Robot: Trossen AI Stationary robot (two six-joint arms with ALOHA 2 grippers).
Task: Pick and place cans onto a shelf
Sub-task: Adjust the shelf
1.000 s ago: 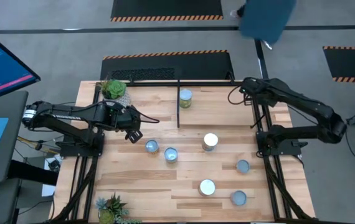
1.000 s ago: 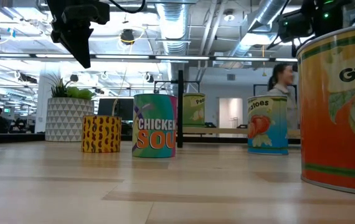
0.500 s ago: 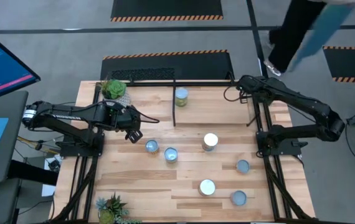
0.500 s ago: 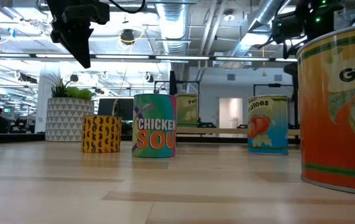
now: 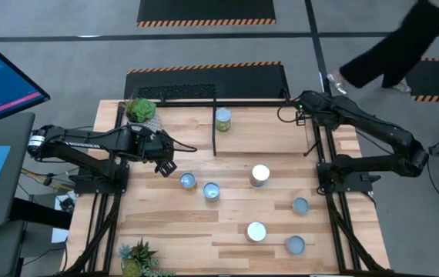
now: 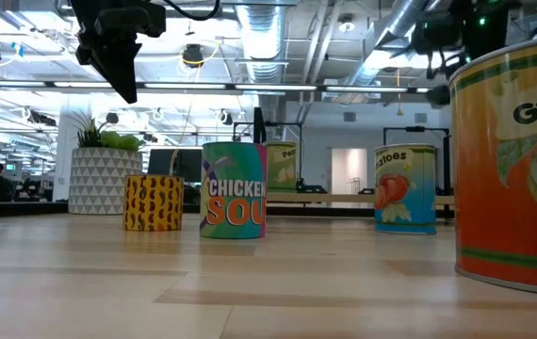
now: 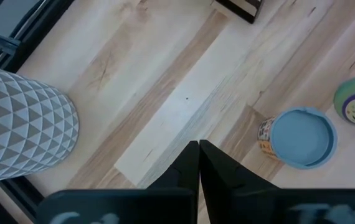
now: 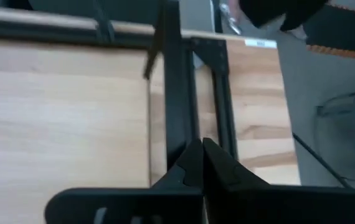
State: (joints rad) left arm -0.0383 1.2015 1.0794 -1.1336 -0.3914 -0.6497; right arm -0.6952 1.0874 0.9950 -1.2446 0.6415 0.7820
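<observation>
Several cans stand upright on the wooden table (image 5: 165, 223). A green can (image 5: 223, 119) stands in the shelf bay (image 5: 262, 127), next to its left rod. The others stand loose, among them a yellow-patterned can (image 5: 188, 181), also in the left wrist view (image 7: 302, 138), a soup can (image 5: 211, 191) and a silver-topped can (image 5: 259, 175). My left gripper (image 5: 165, 165) is shut and empty, up in the air left of the yellow-patterned can. My right gripper (image 5: 300, 104) is shut at the shelf's far right corner. My right gripper's shut fingertips (image 8: 199, 149) stand at the shelf's right-hand black rod (image 8: 176, 106), near its far corner, coming from the table's right. The fingers hide the place of meeting, and I cannot tell whether they touch the rod.
A potted plant in a patterned white pot (image 5: 141, 110) stands at the far left corner, another plant (image 5: 139, 258) at the near left. More cans (image 5: 300, 205) (image 5: 256, 231) (image 5: 295, 245) stand at the near right. A person (image 5: 389, 54) walks on the floor beyond the far right corner.
The shelf's rods and the green can in the bay have shifted a little toward the table's left. My right gripper has moved slightly toward the far left at the shelf's corner. The person has walked rightward behind the table.
</observation>
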